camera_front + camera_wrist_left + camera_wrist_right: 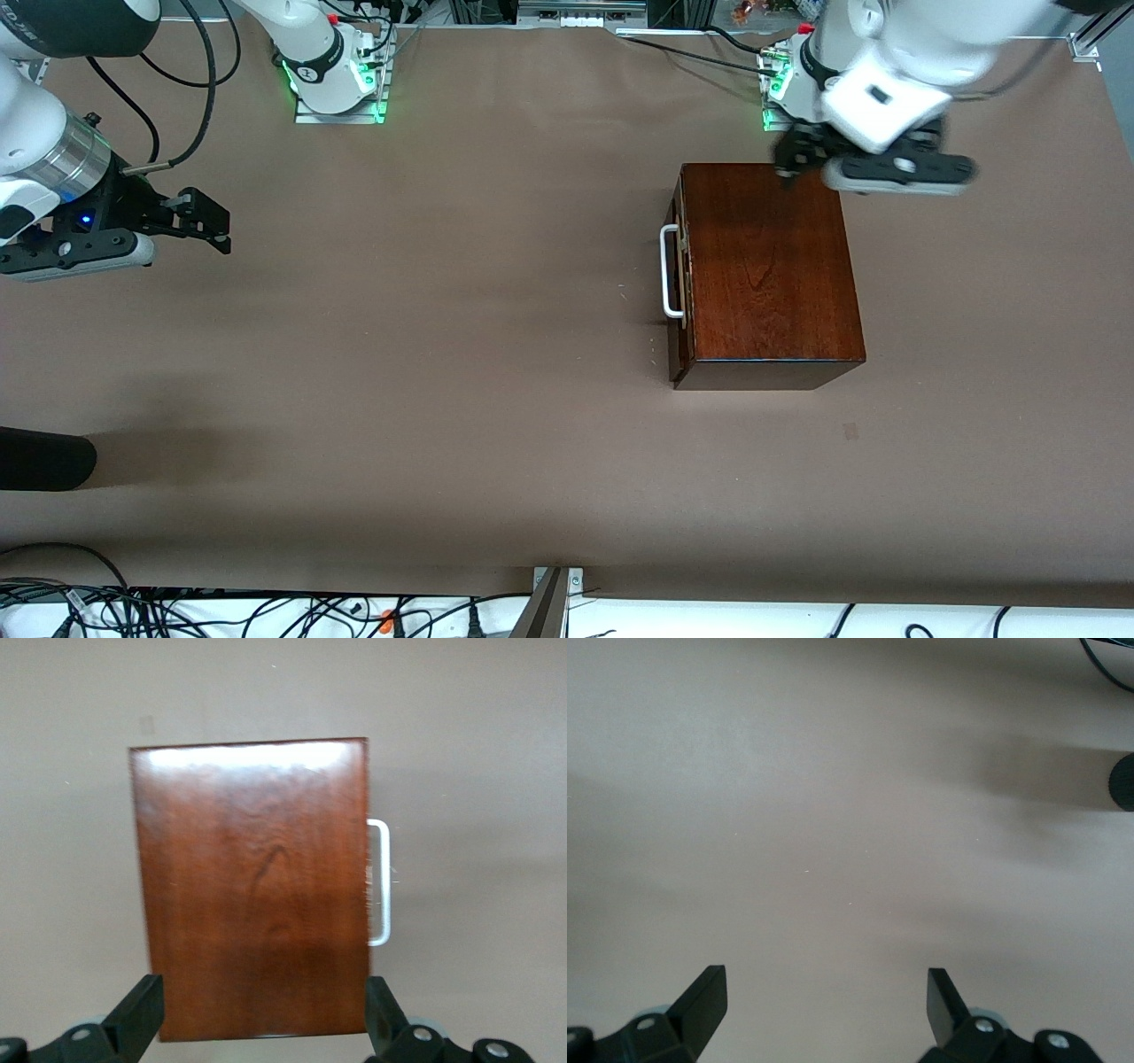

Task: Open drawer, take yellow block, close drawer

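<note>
The dark red-brown wooden box [769,270] stands toward the left arm's end of the table. Its drawer [677,279] is pushed in, its dark front and white U-shaped handle [669,270] facing the right arm's end. The box [252,886] and the handle [381,881] also show in the left wrist view. My left gripper [791,164] hangs open and empty over the box's edge nearest the robots' bases [263,1014]. My right gripper [211,221] is open and empty over bare table at the right arm's end [827,1001]. The yellow block is hidden.
A dark rounded object [44,459] juts in at the right arm's end, nearer the front camera. Cables [177,611] lie along the table's front edge. The brown table top [443,354] spreads between the grippers.
</note>
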Action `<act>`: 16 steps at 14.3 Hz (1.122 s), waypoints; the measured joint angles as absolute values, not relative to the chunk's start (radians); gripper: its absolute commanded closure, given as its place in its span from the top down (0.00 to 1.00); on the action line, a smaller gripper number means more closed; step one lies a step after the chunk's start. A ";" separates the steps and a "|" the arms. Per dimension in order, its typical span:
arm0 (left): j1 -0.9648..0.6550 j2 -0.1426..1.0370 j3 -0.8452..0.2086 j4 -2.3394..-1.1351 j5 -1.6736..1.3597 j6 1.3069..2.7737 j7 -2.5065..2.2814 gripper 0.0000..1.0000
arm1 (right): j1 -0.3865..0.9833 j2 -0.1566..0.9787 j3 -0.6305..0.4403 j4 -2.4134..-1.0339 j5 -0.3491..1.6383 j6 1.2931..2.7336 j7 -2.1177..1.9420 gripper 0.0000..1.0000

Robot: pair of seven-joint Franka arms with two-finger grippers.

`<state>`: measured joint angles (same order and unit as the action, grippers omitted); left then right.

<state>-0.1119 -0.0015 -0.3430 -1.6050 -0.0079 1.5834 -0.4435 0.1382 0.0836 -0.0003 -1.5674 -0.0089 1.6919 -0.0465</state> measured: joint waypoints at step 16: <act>-0.303 0.475 -0.576 -1.563 0.418 1.744 -0.879 1.00 | 0.138 0.084 -0.001 -1.567 -0.010 1.692 -0.047 1.00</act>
